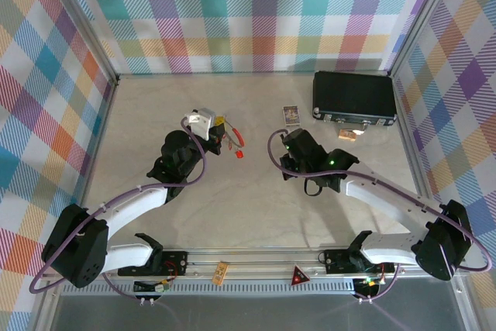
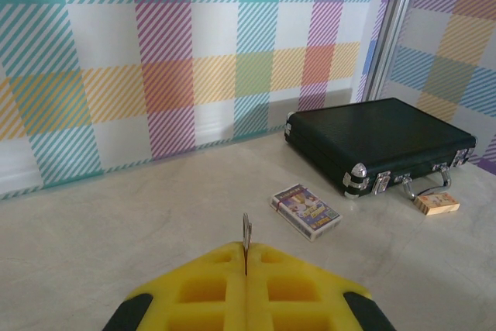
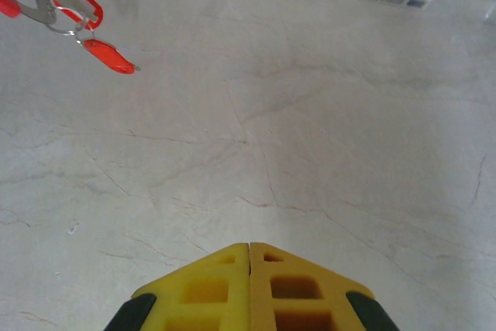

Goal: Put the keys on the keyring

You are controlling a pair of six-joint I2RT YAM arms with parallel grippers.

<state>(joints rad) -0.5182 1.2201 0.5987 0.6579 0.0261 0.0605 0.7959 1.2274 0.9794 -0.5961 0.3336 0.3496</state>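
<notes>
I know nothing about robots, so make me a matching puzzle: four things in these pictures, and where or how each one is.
1 black case
2 card box
3 left gripper
4 right gripper

a shut, holding nothing
b shut on the keyring
c back right corner, closed
d lying just left of the case

Pairs: 1-c, 2-d, 3-b, 4-a
</notes>
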